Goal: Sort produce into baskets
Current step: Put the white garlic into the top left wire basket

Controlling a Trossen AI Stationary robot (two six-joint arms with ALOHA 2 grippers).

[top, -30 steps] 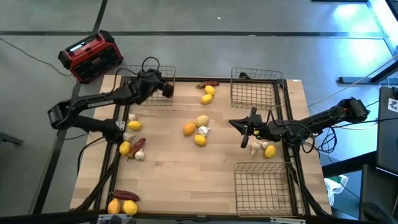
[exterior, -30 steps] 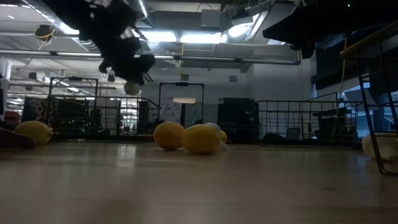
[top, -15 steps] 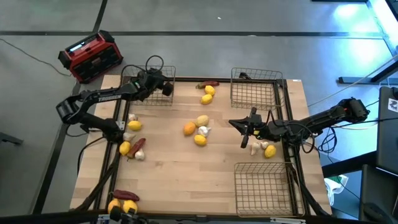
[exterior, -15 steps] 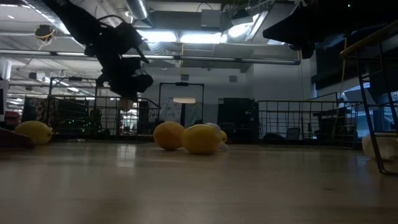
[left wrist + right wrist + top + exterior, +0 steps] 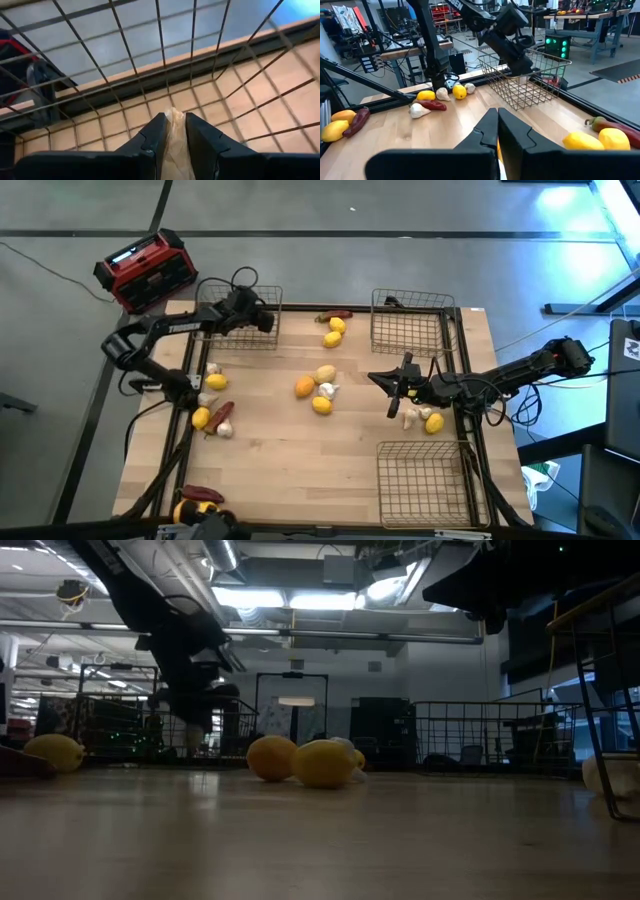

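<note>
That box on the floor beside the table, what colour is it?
Red with black edges. The box shows best in the high view, beyond the table's far left corner.

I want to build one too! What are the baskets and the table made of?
The baskets look like thin grey metal wire: you can see straight through the open grid. The table looks like pale wood with a smooth finish: plank lines and grain show.

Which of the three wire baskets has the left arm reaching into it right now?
The basket at the table's far left corner, next to the red and black box; the other two sit on the right side.
</note>
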